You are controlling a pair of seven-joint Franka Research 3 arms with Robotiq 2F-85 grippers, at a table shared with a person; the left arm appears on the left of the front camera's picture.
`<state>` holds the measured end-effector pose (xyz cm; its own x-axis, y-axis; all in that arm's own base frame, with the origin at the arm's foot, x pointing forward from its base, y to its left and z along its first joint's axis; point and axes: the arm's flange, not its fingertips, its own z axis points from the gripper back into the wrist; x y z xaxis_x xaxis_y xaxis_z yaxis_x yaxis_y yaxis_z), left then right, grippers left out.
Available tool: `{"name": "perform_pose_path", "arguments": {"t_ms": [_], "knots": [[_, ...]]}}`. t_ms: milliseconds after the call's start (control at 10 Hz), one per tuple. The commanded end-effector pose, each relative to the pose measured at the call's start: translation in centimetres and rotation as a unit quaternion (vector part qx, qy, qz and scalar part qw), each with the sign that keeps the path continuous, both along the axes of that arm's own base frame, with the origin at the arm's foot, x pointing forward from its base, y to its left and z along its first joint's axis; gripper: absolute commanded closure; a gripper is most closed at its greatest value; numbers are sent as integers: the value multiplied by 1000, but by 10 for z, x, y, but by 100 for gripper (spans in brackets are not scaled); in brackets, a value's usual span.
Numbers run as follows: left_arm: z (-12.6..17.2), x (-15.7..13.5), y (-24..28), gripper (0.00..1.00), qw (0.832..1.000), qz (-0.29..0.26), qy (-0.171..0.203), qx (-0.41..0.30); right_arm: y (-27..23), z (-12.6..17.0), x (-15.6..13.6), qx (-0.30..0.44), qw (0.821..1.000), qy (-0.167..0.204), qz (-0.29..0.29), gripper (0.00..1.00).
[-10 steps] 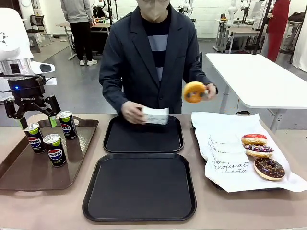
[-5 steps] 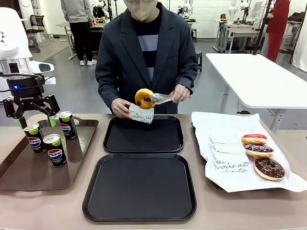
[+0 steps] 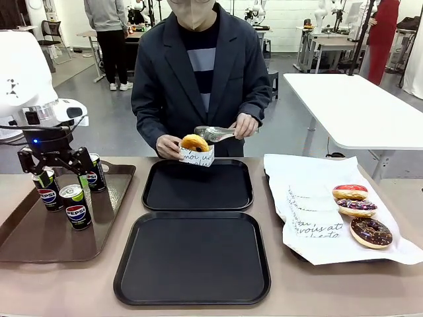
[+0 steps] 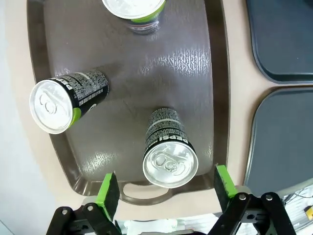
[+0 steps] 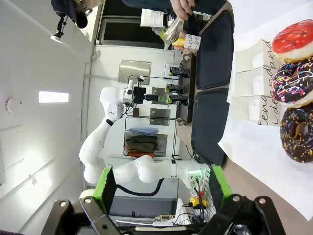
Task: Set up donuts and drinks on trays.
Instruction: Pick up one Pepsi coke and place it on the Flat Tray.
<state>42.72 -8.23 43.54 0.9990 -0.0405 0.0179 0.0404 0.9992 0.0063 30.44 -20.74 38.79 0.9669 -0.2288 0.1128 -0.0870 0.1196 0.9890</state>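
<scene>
Three Pepsi cans (image 3: pixel 76 207) (image 3: pixel 47 191) (image 3: pixel 94 172) stand on the brown tray (image 3: pixel 39 241) at left. Above them hovers my left gripper (image 3: pixel 59 175), open and holding nothing. Its wrist view looks down on one can (image 4: pixel 169 156) just ahead of the open gripper (image 4: pixel 165 191), with another can (image 4: pixel 66 100) to the left. The person holds a golden donut (image 3: pixel 195 142) in a white sleeve over the far black tray (image 3: pixel 198 188), tongs (image 3: pixel 215 134) on it. The near black tray (image 3: pixel 193 261) is bare. My right gripper (image 5: pixel 163 188) is open in the air.
Three iced donuts (image 3: pixel 350 192) (image 3: pixel 357 207) (image 3: pixel 371 232) lie on white printed paper (image 3: pixel 310 211) at the right. The right wrist view shows these donuts (image 5: pixel 293 81) and both black trays (image 5: pixel 210 122). A white table (image 3: pixel 357 105) stands behind on the right.
The person brought the donut across with the tongs and set it into the sleeve in the other hand. My left gripper shifted a little right and lower over the cans.
</scene>
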Motion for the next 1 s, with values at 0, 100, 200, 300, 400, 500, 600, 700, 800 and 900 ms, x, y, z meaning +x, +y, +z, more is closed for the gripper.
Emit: {"name": "perform_pose_path", "arguments": {"t_ms": [0,100,200,300,400,500,600,700,800,900], "knots": [[-7,-6,-7,0,999,18,-24,25,0,-1,0,6,1000,-10,1,0],[-12,-4,-8,0,999,21,-29,28,0,-1,0,6,1000,-10,1,0],[-17,-3,-9,0,999,26,-26,24,0,-1,0,6,1000,-10,1,0],[-23,-3,-10,0,999,30,-26,21,0,-1,0,6,1000,-10,1,0],[-29,-3,-9,0,999,35,-19,19,0,-1,0,6,1000,-10,1,0],[-33,-3,-8,0,999,39,-18,18,0,-1,0,6,1000,-10,1,0],[-39,-4,-6,0,999,44,-14,17,0,-1,0,6,1000,-10,1,0],[-44,-3,-5,0,999,50,-14,14,0,-1,0,6,1000,-10,1,0],[-47,-2,-4,0,998,52,-18,12,0,-1,0,6,1000,-10,1,0],[-48,-1,-5,0,998,54,-20,10,0,-1,0,6,1000,-10,1,0]]}}
